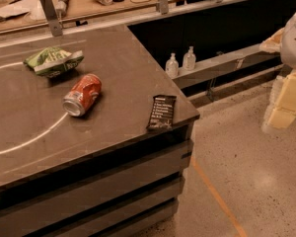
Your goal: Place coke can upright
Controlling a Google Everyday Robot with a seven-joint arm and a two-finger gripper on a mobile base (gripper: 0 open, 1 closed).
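Leftmost, the green-and-white snack bag lay on the far-left part of the dark table, with bare tabletop around it. At about 5 o'clock from the bag, near but not touching, the coke can lay on its side, silver end facing 7 o'clock and body running toward 1 o'clock. A pale curved line on the tabletop passed just beside that silver end. Open surface spread from the can's 6 o'clock down to the near edge, and at its 3 o'clock toward the flat black wrapper. The wrapper sat well apart from the can, close to the table's right-hand corner, its lower end almost at the edge.

Past the right edge, at the wrapper's 1 o'clock, two small clear bottles stood upright side by side on a grey ledge. Below lay a speckled floor with an orange line running toward 5 o'clock.

Farthest right, the arm showed at the 2 o'clock corner, off the table altogether. The gripper hung beneath it over the floor, at roughly 3 o'clock from the wrapper and well apart from the can. It was released, fully open.
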